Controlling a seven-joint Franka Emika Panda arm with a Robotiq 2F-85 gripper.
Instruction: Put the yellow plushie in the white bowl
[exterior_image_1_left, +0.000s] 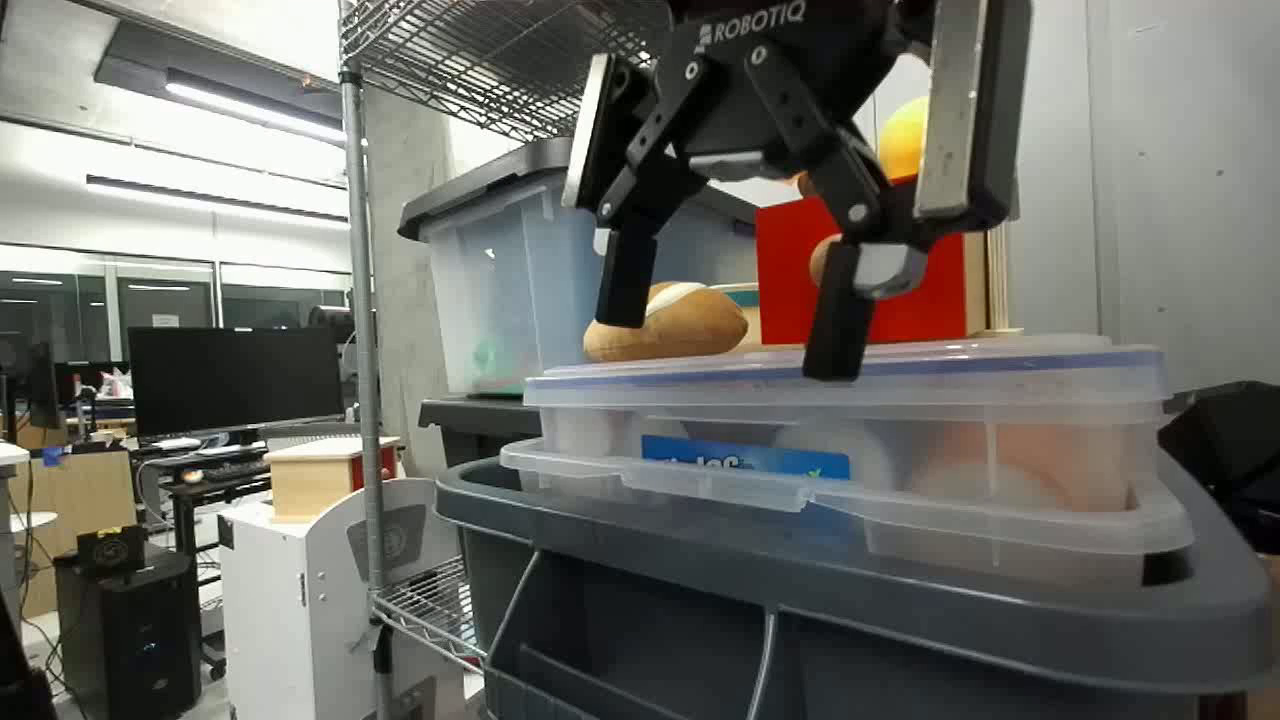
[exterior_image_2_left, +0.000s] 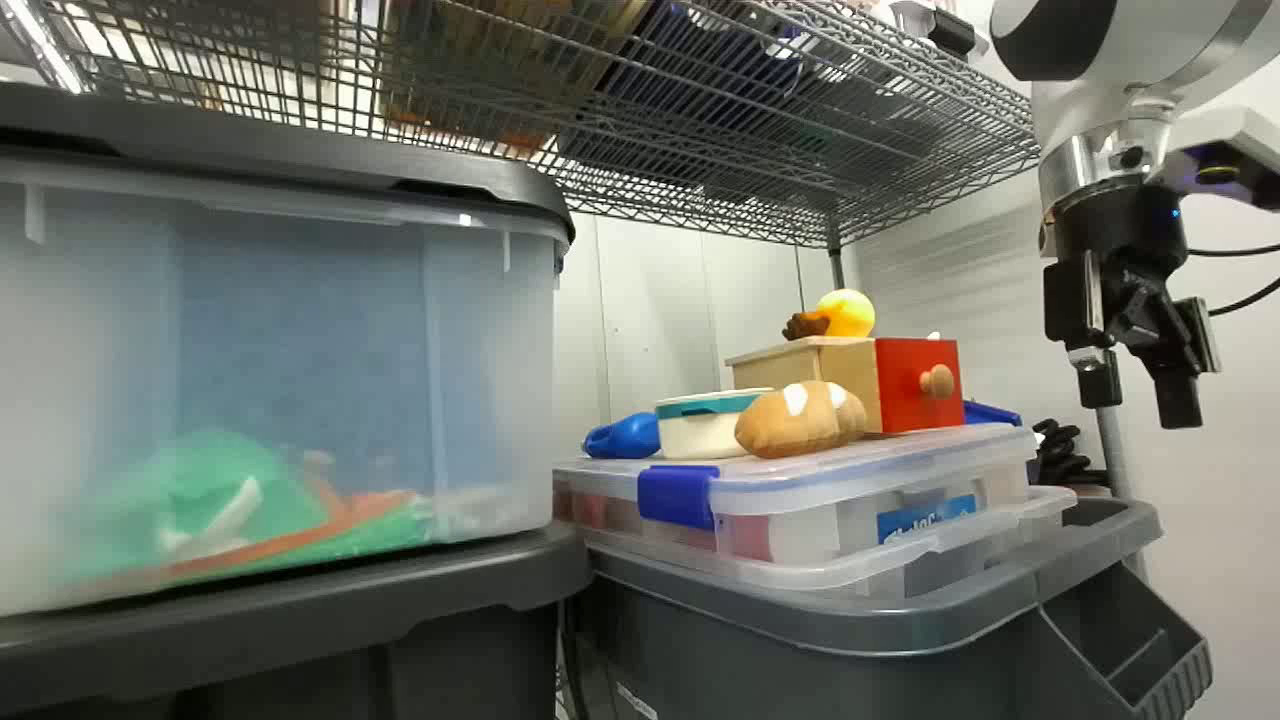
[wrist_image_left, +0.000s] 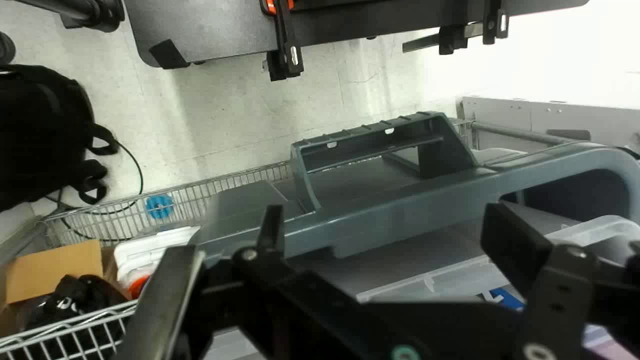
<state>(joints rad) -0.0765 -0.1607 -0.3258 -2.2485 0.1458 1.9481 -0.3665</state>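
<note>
The yellow plushie, a round yellow shape with a brown part, lies on top of the wooden box with a red drawer front. In an exterior view the plushie is partly hidden behind my gripper. A cream-white container with a teal rim stands beside the wooden box; I cannot tell if it is the white bowl. No other bowl shows. My gripper is open and empty, fingers pointing down, apart from the plushie. It also shows in an exterior view and in the wrist view, where neither plushie nor container shows.
A tan bread-shaped plushie and a blue object share the clear lidded box, on a grey bin. A wire shelf hangs overhead. A large translucent bin stands beside.
</note>
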